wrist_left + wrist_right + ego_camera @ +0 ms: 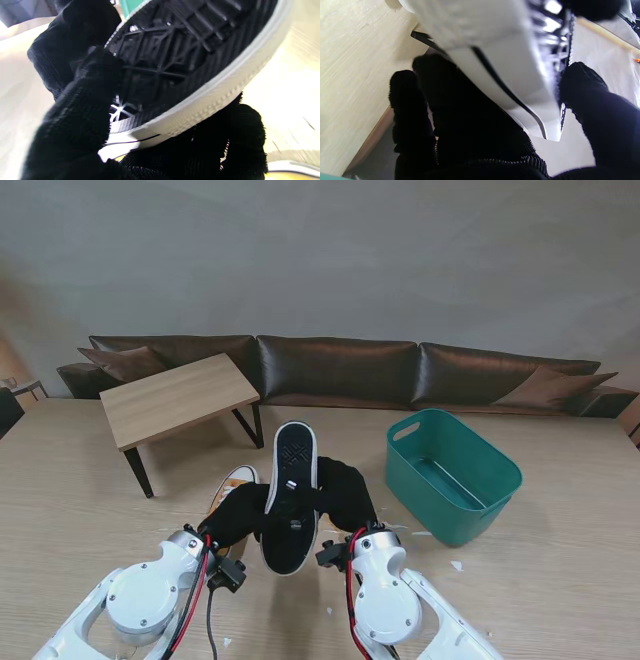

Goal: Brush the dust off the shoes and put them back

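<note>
A black-soled sneaker with a white rim (290, 495) is held off the table, sole turned up toward me, toe pointing toward me. My left hand (238, 515), in a black glove, is shut on its left side, and my right hand (345, 492), also gloved, is shut on its right side. In the left wrist view the sneaker (190, 62) fills the frame, and gloved fingers (82, 100) press on the tread. The right wrist view shows the sneaker's white rubber side (495, 50) with black fingers (460, 107) wrapped around it. A second sneaker (231, 485) lies on the table behind my left hand, mostly hidden. No brush is visible.
A green plastic tub (452, 473) stands to the right on the table. A small wooden side table (176, 401) and a dark leather sofa (340, 370) are farther away. Small white scraps (456, 565) lie on the table near my right arm.
</note>
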Robot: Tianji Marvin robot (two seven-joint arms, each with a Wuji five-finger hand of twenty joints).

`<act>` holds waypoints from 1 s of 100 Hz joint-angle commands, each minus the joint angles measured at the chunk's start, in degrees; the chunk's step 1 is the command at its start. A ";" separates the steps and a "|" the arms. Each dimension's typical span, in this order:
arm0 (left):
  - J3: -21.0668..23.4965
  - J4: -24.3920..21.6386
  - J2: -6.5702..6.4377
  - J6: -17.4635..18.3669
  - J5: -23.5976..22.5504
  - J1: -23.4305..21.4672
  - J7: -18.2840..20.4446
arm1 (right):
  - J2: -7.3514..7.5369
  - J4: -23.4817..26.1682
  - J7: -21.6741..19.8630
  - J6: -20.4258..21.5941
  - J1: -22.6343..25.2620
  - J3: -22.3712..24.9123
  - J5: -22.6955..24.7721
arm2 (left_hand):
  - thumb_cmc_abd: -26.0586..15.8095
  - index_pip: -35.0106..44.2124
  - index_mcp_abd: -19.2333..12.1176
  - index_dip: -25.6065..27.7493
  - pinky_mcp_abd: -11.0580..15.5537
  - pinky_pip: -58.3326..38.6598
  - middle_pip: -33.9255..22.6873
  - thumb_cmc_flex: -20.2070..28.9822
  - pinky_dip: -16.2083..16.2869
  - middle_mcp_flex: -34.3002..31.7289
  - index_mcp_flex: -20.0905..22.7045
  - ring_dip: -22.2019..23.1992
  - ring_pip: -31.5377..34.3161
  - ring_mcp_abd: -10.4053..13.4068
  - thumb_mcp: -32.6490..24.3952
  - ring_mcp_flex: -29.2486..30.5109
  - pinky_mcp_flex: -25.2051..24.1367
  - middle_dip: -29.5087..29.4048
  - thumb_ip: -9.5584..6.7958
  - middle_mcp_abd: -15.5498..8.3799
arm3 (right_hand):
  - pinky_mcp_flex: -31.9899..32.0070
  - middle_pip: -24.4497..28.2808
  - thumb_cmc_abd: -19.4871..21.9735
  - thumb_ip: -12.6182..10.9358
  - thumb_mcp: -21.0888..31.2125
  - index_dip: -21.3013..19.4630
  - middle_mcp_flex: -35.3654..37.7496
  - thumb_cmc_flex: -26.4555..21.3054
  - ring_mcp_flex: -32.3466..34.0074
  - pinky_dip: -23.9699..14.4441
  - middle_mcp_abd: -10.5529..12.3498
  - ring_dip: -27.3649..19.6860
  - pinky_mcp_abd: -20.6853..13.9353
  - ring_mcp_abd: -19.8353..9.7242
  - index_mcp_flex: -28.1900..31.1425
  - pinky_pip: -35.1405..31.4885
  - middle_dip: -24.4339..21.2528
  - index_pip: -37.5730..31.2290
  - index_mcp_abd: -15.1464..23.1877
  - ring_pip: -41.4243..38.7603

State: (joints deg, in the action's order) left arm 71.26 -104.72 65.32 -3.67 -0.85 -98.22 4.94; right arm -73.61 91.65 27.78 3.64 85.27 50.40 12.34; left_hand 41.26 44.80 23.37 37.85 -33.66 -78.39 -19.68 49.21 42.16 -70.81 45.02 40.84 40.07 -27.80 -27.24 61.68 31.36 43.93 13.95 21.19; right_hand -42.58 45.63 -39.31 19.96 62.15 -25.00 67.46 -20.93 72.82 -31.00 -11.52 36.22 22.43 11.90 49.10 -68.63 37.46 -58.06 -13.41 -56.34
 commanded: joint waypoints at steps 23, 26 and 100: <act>3.93 -4.12 0.28 -1.49 0.58 -4.70 -1.43 | -1.13 -2.56 -1.38 -3.26 -2.09 -1.56 0.48 | -12.63 -35.17 -6.02 -14.99 7.32 33.18 13.03 -3.80 -7.62 26.57 -4.85 -13.77 -24.34 -2.68 -7.30 -31.70 -25.18 -21.02 -8.87 3.85 | -0.31 0.61 -0.77 -1.20 11.29 -7.85 6.67 -11.05 2.29 1.13 2.12 3.83 -1.12 -4.53 6.93 -5.79 4.92 -6.60 7.88 -11.28; 4.43 -4.48 0.36 -1.41 0.64 -5.14 -1.81 | -1.32 -2.97 -1.09 -3.76 -2.34 -1.73 0.43 | -13.00 -36.32 -6.20 -15.91 7.95 36.60 13.86 -4.56 -8.47 28.91 -6.18 -15.09 -26.29 -2.53 -6.42 -33.88 -26.01 -22.40 -8.82 4.18 | -0.70 0.25 -1.04 -1.09 11.75 -8.50 6.97 -11.06 2.21 1.24 2.13 3.91 -1.09 -4.70 7.13 -5.59 5.22 -6.35 7.79 -11.77; 13.05 -8.38 -0.70 1.88 -6.23 -6.00 0.41 | -3.39 -7.84 -3.47 -19.05 -8.09 -7.41 1.06 | -18.22 -35.89 -8.73 -19.33 10.55 63.67 14.97 -5.12 -1.99 34.36 -6.29 -19.45 -33.25 0.08 1.37 -40.24 -23.70 -28.11 -9.24 2.65 | -1.79 -1.08 -1.51 -0.85 12.42 -9.92 8.60 -11.11 2.21 0.10 1.39 4.37 -0.48 -4.14 8.37 -6.89 6.42 -5.33 6.51 -13.81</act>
State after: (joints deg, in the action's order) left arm 84.16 -112.84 64.75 -1.63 -7.00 -105.10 4.21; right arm -75.81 83.51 25.73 -14.88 77.95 43.96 13.59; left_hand 24.39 8.47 16.23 18.03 -25.43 -16.04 -4.22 44.10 39.04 -35.44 37.51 21.07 7.21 -28.40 -27.14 23.72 8.09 15.05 6.00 25.02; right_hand -42.61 44.65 -43.06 22.86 64.18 -32.21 71.07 -25.45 73.81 -30.32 -11.68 39.88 22.44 10.92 52.84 -72.50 42.70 -58.08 -13.03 -68.71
